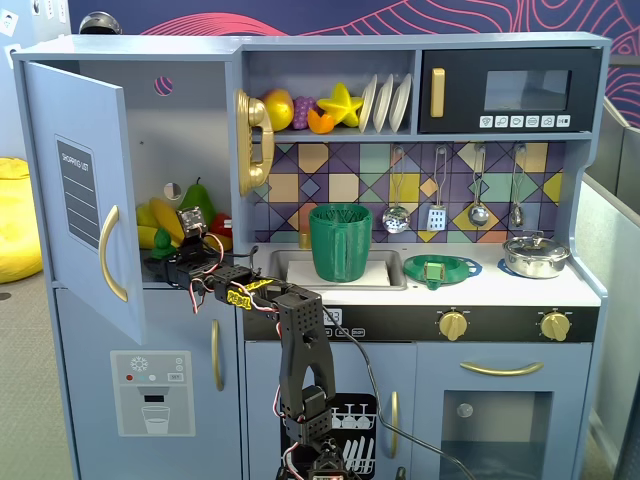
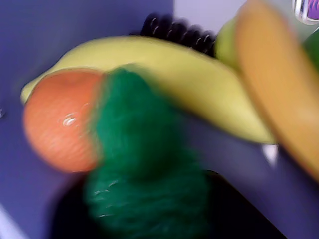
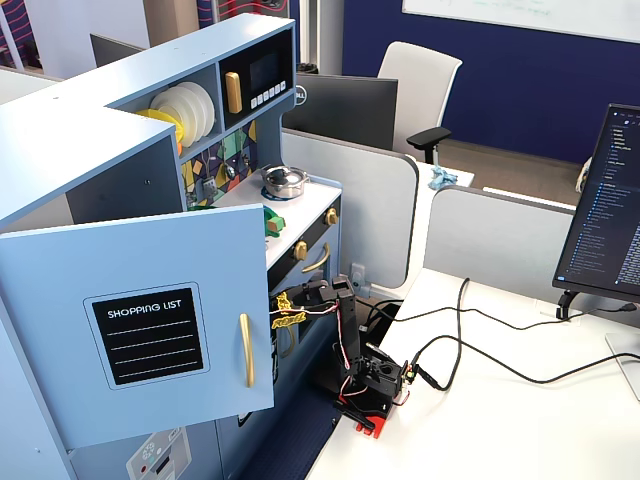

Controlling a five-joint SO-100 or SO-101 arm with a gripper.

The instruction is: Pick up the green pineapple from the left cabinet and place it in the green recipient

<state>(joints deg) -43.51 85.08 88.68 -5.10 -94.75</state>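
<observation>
**A:** Nearest your wrist camera sits the green pineapple (image 2: 144,174), blurred and filling the lower middle of the wrist view. It touches the orange fruit (image 2: 60,119) on its left, and the banana (image 2: 164,74) lies across behind it. You cannot tell from this view whether the fingers are spread or pinching; neither one shows clearly.

**B:** And what do I get from the fixed view that faces the kitchen?

**A:** Your gripper (image 1: 178,262) reaches into the left cabinet (image 1: 160,150), low at the front of the fruit pile, with the green pear (image 1: 198,200) standing behind. The arm's own body hides the jaws, so their state stays unknown there too. You see the green recipient (image 1: 340,242) standing upright in the sink, well apart to the right.

**B:** The other fixed view?

**A:** You mostly see the open door (image 3: 140,320) with its shopping list; it blocks most of the cabinet's inside. Only the arm (image 3: 345,330) shows, stretching behind the door.

**B:** What could go wrong?

**A:** If you close off-centre, I judge the knobbly fruit may squirt sideways, or you may pinch the orange fruit with it. Pulling out carelessly, you could drag the banana off the shelf or clip the door.
</observation>
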